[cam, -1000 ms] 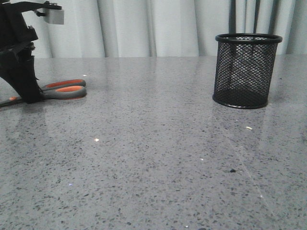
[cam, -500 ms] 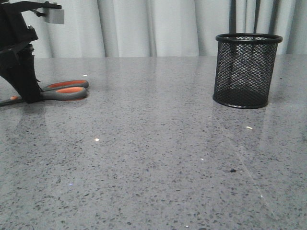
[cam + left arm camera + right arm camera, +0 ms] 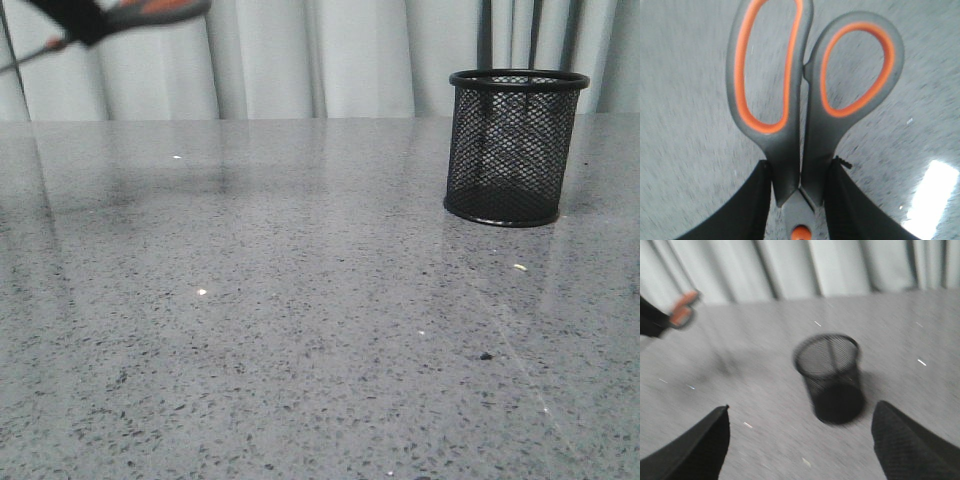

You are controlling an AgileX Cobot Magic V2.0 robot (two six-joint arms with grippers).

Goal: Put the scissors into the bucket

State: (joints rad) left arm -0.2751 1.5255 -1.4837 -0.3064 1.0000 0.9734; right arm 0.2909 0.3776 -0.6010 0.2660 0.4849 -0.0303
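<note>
Front view: the scissors [image 3: 150, 8] are in the air at the top left corner, well above the grey speckled surface [image 3: 300, 300], handles pointing right, blade tip slanting down to the left; the image is blurred there. The left pincer [image 3: 80, 18] shows only as a dark mass around their middle. The bucket [image 3: 515, 147] stands upright on the surface at the far right, well apart from the scissors. Left wrist view: the left pincer [image 3: 799, 200] is clamped on the scissors [image 3: 805, 100] just below the handles, one finger [image 3: 757, 200] pressing each side, the orange pivot [image 3: 800, 232] between them. Right wrist view: the right pincer [image 3: 800, 440] is spread wide with nothing between its fingers, positioned above the surface near the bucket [image 3: 832, 377]; the scissors [image 3: 682, 310] appear blurred at the far edge.
</note>
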